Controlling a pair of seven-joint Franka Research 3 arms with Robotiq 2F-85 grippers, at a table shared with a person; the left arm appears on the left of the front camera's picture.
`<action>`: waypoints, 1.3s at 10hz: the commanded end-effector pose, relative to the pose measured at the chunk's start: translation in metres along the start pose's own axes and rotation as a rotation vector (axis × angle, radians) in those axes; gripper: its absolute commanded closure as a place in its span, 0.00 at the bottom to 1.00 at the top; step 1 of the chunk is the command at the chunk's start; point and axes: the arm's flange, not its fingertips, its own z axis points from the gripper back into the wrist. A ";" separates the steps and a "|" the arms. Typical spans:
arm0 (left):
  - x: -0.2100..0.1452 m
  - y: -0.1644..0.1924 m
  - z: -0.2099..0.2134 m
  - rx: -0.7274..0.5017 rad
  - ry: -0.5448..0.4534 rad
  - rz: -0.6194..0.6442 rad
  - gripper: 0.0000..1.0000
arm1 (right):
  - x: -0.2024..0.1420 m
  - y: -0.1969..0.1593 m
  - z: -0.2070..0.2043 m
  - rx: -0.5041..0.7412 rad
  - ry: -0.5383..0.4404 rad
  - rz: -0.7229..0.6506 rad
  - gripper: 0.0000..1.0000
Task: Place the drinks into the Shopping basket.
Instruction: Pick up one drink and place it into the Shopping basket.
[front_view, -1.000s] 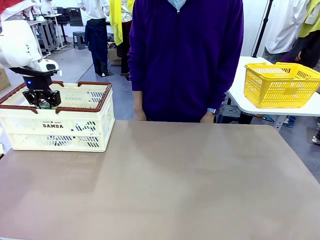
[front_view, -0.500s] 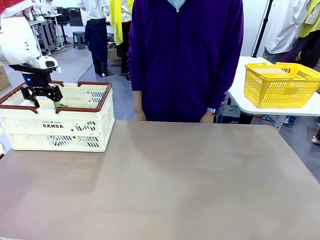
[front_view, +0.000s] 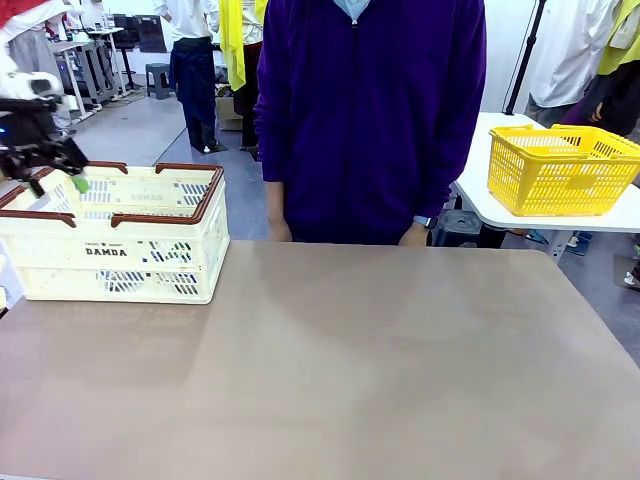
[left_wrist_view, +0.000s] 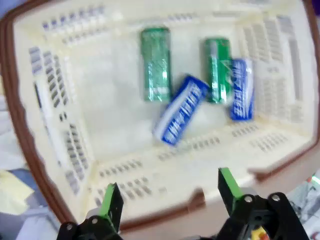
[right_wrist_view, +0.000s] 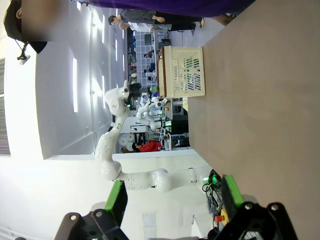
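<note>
The Shopping basket (front_view: 110, 250), cream-white with a brown rim and "DAMDA" on its side, stands at the table's far left. In the left wrist view I look down into the basket (left_wrist_view: 75, 150). The drinks lie on its floor: two green cans (left_wrist_view: 156, 64) (left_wrist_view: 217, 70) and two blue cans (left_wrist_view: 181, 109) (left_wrist_view: 241, 90). My left gripper (front_view: 57, 178) hangs open and empty above the basket's far left corner, with its green-padded fingers (left_wrist_view: 111, 205) over the near wall. My right gripper (right_wrist_view: 174, 197) is open and empty, away from the basket (right_wrist_view: 182, 72).
A person in a purple top (front_view: 370, 110) stands at the far side of the table, hands at its edge. A yellow mesh basket (front_view: 560, 170) sits on a white side table (front_view: 480, 200) at the far right. The brown tabletop (front_view: 380, 370) stretches wide in front.
My left gripper was shut on a green can low in the basket. It has opened, let the can go, and risen up and to the left.
</note>
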 end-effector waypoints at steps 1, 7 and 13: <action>-0.061 0.018 0.024 -0.209 0.060 -0.057 0.00 | 0.000 0.005 0.002 -0.006 0.010 -0.018 0.00; -0.133 0.087 0.054 -1.202 -0.134 0.241 0.00 | 0.000 0.005 0.002 -0.006 0.010 -0.018 0.00; -0.134 0.066 0.069 -0.883 -0.116 0.138 0.00 | 0.000 0.005 0.002 -0.006 0.010 -0.018 0.00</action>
